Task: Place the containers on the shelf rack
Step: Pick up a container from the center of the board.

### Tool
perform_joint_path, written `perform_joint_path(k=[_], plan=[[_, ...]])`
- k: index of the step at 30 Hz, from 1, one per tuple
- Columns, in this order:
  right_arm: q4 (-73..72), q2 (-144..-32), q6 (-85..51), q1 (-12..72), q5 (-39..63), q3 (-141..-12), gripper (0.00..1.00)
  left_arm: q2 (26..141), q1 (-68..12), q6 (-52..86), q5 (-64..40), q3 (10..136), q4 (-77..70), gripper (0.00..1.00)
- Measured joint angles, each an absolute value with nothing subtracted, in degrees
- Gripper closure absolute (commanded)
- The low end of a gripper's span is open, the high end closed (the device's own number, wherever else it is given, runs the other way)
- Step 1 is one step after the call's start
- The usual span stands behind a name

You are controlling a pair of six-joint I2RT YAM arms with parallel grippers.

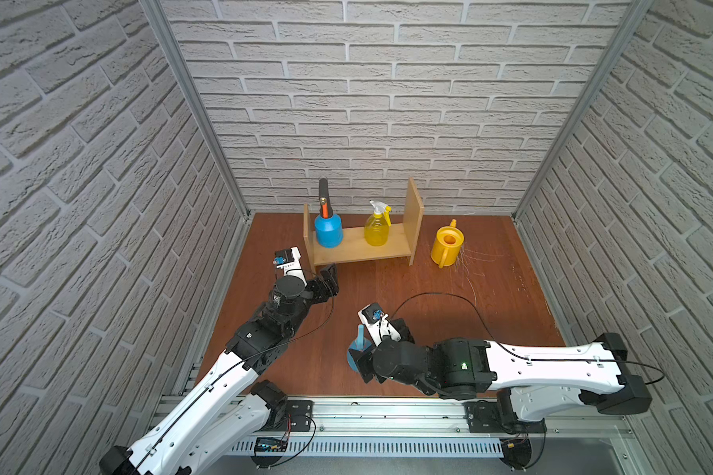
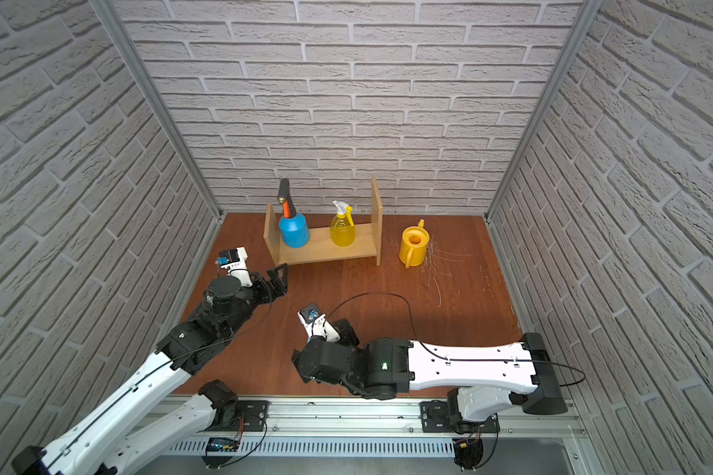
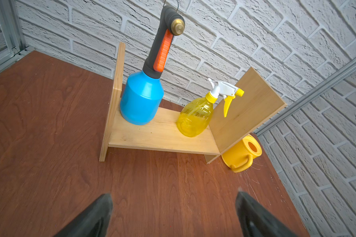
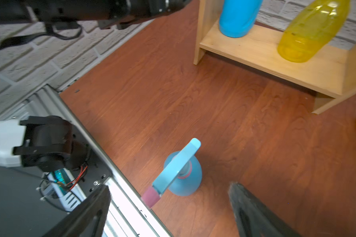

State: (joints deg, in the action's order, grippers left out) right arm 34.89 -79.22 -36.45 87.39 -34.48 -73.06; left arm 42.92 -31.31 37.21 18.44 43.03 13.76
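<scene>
Blue with a pink nozzle, the teardrop bottle (image 4: 190,180) stands upright on the reddish-brown wooden tabletop (image 4: 234,133). It is just ahead of the right gripper (image 4: 170,187), in line with the gap between its jaws. Those jaws are spread wide and grip nothing, and neither finger touches the bottle.

The left gripper (image 3: 174,196) is also wide open and empty, poised over bare tabletop. Just ahead of it stands the light-wood shelf rack (image 3: 160,135), its shorter side panel nearest. On the rack's board, the blue pump sprayer (image 3: 141,100) with its black-and-orange top stands upright close to that shorter panel. Farther along the board, the translucent yellow trigger bottle (image 3: 194,117) stands beside the taller panel. Farthest from the left gripper, beyond the taller panel and outside the rack, the yellow watering can (image 3: 240,156) sits on the tabletop.
</scene>
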Motion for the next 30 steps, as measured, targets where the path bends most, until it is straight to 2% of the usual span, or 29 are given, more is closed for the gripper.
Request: perform_joint_path(k=[4, 14, 18, 21, 26, 30], plan=[[38.17, -80.51, -37.6, 87.37, -35.86, -73.69, 0.18, 41.63, -31.31, 38.02, 18.87, 42.61, 14.57, 0.02], [38.22, -82.35, -34.46, 87.39, -32.21, -74.74, 0.18, 37.56, -31.31, 40.05, 19.7, 41.78, 16.53, 0.02], [39.27, -85.17, -34.48, 87.39, -31.88, -76.75, 0.23, 37.26, -31.31, 40.77, 19.94, 41.74, 16.75, 0.02], [40.51, -86.74, -34.76, 87.39, -31.92, -77.47, 0.29, 37.04, -31.31, 41.56, 19.99, 41.52, 16.78, 0.02], [42.59, -87.37, -36.53, 87.18, -31.94, -77.45, 0.48, 36.86, -31.31, 42.65, 19.97, 41.01, 17.17, 0.02], [43.42, -87.29, -38.0, 86.98, -32.23, -77.12, 0.55, 36.45, -31.31, 43.44, 19.97, 40.99, 17.54, 0.02]])
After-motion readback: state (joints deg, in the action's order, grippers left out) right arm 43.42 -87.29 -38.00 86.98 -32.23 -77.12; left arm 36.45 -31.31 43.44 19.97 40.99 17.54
